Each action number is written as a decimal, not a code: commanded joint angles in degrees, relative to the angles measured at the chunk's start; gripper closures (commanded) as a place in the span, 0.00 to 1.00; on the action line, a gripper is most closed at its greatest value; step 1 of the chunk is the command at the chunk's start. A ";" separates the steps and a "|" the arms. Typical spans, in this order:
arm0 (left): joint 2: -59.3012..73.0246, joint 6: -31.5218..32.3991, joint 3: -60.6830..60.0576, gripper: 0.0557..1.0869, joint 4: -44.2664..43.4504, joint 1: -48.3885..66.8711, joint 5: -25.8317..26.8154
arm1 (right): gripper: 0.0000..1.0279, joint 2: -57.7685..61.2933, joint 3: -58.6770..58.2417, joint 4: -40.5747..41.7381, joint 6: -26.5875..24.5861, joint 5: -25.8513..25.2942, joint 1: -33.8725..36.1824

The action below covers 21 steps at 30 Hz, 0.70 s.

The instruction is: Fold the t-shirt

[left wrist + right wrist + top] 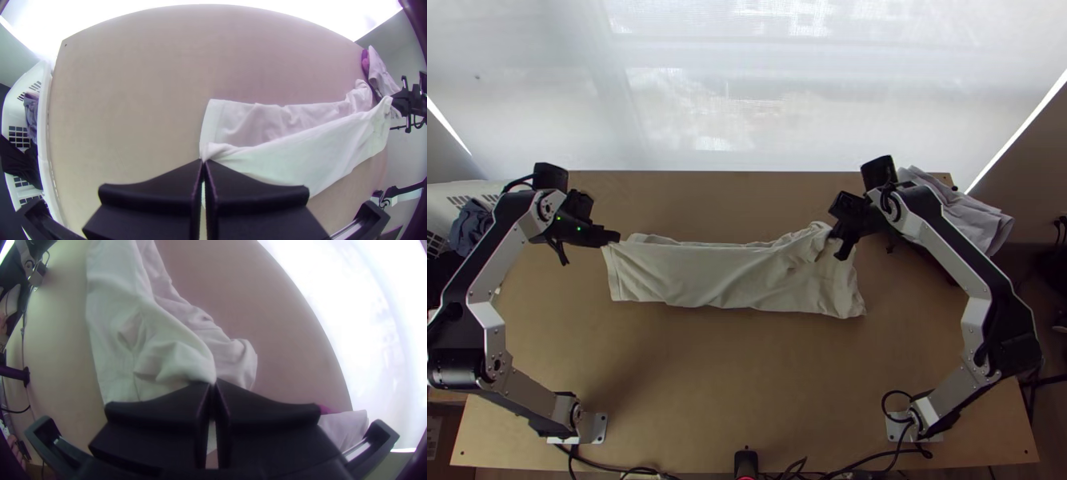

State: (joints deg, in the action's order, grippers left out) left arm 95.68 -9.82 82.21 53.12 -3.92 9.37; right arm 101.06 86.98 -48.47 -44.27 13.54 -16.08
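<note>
T-shirt: one, cream, on the mid-to-far tabletop (747, 384); a long, narrow left-to-right band, partly doubled, rumpled at right (727, 276).
Left end effector (616, 238): closed on the far-left corner of the upper layer.
Right end effector (841, 242): closed on bunched cloth near the far-right end.
Why two grips: probably to hold the upper layer's edge taut between them, so the fold travels evenly.
Count, holding: two arms, one grip each.
Basket (43, 133): one, white, beyond the left edge, garments inside; likely storage.
Grey cloth (967, 210): one heap, far right, probably parked clear of the work.
</note>
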 commanded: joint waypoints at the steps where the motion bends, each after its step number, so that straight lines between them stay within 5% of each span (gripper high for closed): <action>1: 6.89 0.42 7.79 0.97 -0.13 -0.03 -1.02 | 0.97 7.40 6.62 0.13 -0.38 -0.01 1.75; 17: 17.61 1.04 8.49 0.97 0.67 1.64 -2.33 | 0.97 16.19 7.50 -0.49 -0.82 -0.01 4.30; 19: 17.88 1.12 7.17 0.87 -0.30 1.81 -2.25 | 0.81 16.28 6.62 0.04 -0.64 -0.01 4.47; 21: 17.96 1.30 6.64 0.67 -1.18 1.81 -2.25 | 0.55 15.84 6.27 0.74 -0.11 0.08 4.47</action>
State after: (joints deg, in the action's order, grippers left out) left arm 111.68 -8.78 90.98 53.56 -2.57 7.03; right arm 116.05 95.15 -48.64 -45.04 13.52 -12.23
